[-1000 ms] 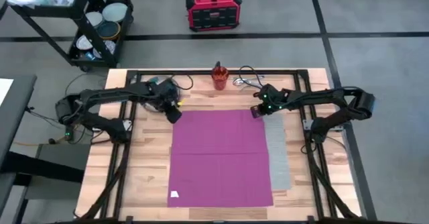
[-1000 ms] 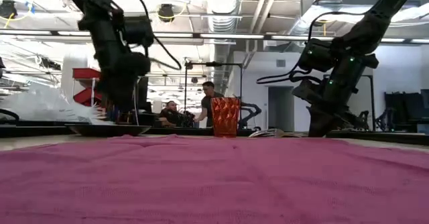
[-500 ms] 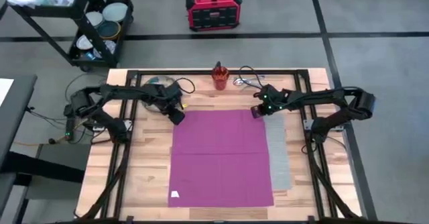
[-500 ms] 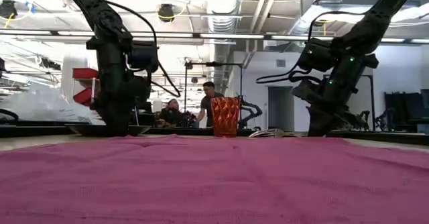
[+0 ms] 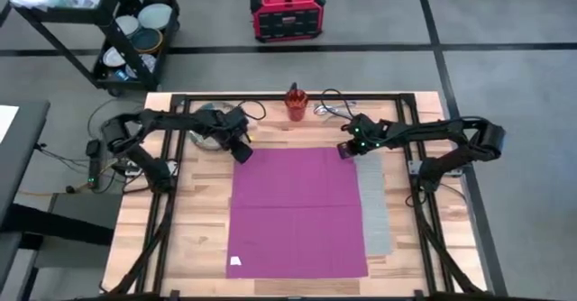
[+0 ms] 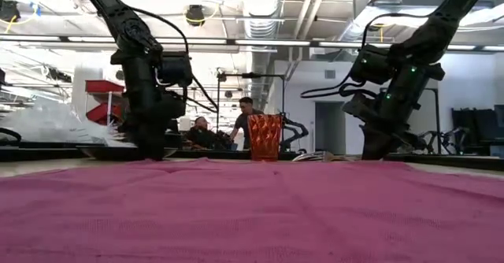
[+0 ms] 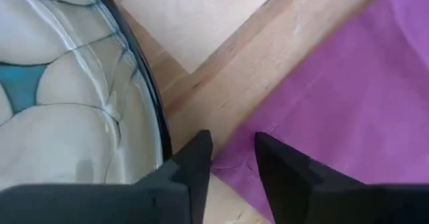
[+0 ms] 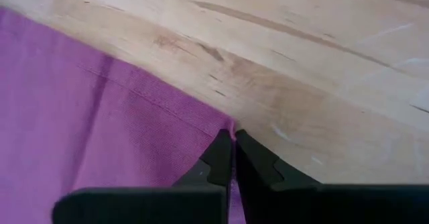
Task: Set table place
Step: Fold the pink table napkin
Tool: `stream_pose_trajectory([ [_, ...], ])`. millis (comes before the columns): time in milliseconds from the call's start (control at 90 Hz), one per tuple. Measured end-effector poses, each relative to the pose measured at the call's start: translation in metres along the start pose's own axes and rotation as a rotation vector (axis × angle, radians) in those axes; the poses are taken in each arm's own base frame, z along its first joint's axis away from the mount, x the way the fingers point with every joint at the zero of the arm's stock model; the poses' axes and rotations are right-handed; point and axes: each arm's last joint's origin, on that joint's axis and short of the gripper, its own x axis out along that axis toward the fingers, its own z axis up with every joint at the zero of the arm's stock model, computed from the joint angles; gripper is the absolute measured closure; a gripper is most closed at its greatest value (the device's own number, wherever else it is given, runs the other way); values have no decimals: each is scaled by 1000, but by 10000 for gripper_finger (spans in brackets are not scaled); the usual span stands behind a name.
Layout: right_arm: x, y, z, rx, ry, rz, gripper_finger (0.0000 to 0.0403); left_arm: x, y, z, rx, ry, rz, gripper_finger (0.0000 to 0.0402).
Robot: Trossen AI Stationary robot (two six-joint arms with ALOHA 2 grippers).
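The magenta napkin (image 5: 299,211) lies spread flat over the grey mat (image 5: 375,213), of which only a strip shows on the right. My right gripper (image 5: 345,150) is shut on the napkin's far right corner. My left gripper (image 5: 242,153) is open at the far left corner (image 7: 231,162), one fingertip on either side of it; I cannot tell whether it touches the cloth. The speckled plate (image 5: 206,123) rests on the table just beyond, partly under the left arm, and its rim (image 7: 144,96) is close beside one finger. The orange-red cup (image 5: 295,104) and the cutlery (image 5: 325,111) stand at the far edge. My right gripper pinches the napkin's far right corner (image 8: 226,129) between its two fingers, right at the tip of the cloth. The fingers come down from above, slanting in from the table's right. The napkin stays flat and slack on the mat and table.
Black frame rails (image 5: 407,161) run along the table top beside both arms. A cable (image 5: 335,96) lies by the cutlery. Off the table are a black shelf cart (image 5: 126,40) with bowls and a red box (image 5: 287,13). People show far behind in the low view.
My left gripper has come down to the napkin's far left corner. The napkin has not moved.
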Motion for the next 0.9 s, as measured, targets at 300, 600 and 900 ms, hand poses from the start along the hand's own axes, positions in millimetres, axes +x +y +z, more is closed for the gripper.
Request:
stream_pose_trajectory([
  [300, 0, 0, 0, 0, -1, 0, 403, -13, -1, 3, 42, -36, -30, 400],
  [600, -18, 5, 3, 1, -60, 64, 403, -43, -2, 1, 66, -69, -26, 401],
  [900, -50, 9, -1, 31, -105, 121, 403, -79, -4, -10, 70, -151, -46, 401],
])
